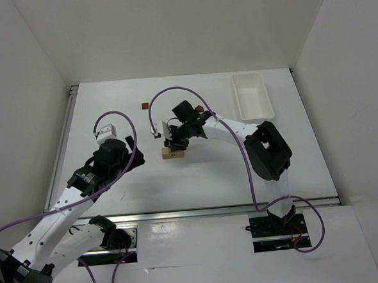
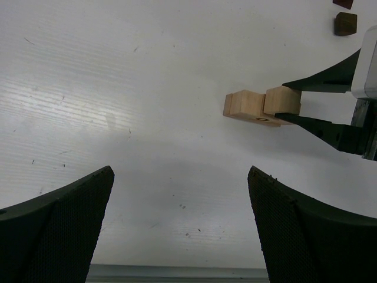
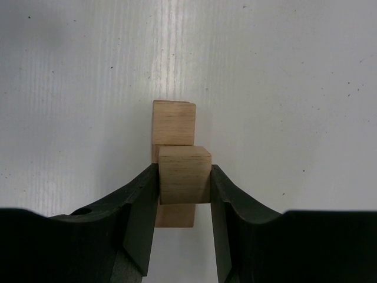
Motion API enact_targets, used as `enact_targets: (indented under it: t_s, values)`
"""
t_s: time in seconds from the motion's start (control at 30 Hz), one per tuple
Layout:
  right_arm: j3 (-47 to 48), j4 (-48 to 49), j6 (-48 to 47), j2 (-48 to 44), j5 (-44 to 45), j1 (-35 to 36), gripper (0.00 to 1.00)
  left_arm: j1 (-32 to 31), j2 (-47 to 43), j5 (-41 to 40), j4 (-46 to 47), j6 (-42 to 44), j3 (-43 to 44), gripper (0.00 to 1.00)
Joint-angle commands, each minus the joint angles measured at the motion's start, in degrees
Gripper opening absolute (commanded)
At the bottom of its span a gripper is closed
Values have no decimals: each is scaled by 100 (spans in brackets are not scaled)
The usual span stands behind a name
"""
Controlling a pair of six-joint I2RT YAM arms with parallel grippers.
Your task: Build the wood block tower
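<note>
The wood block tower (image 1: 171,154) is sitting just left of the table's centre: a pale base plank (image 2: 253,118) is carrying one pale cube (image 3: 174,122). The right gripper (image 3: 184,180) is clamping a second pale cube (image 2: 281,100) by its side faces over the plank's free end, apparently to seat it beside the first. Contact with the plank cannot be confirmed. The left gripper (image 2: 181,177) is standing wide and empty at the tower's 9 o'clock, clear of the work. Dark brown blocks (image 2: 345,23) are lying near 11 and 1 o'clock, and a white tray (image 1: 250,96) at 2 o'clock. Nothing appears to be obstructing placement.
</note>
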Motion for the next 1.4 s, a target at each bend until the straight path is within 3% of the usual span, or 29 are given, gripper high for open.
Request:
enact_targets:
  t_s: [0.0,0.73,1.3,1.37]
  values:
    - [270,2,94,-44,32,115,34,-21,-94,-42,49,53,-81,100]
    - [156,55,208,-44,138,168,50,-21,-200,-42,-4,53,-81,100]
    - [156,55,261,-44,85,168,47,-21,-200,-42,-4,53,-81,100]
    - [208,55,314,-44,85,168,54,-21,-200,-42,-4,53,-81,100]
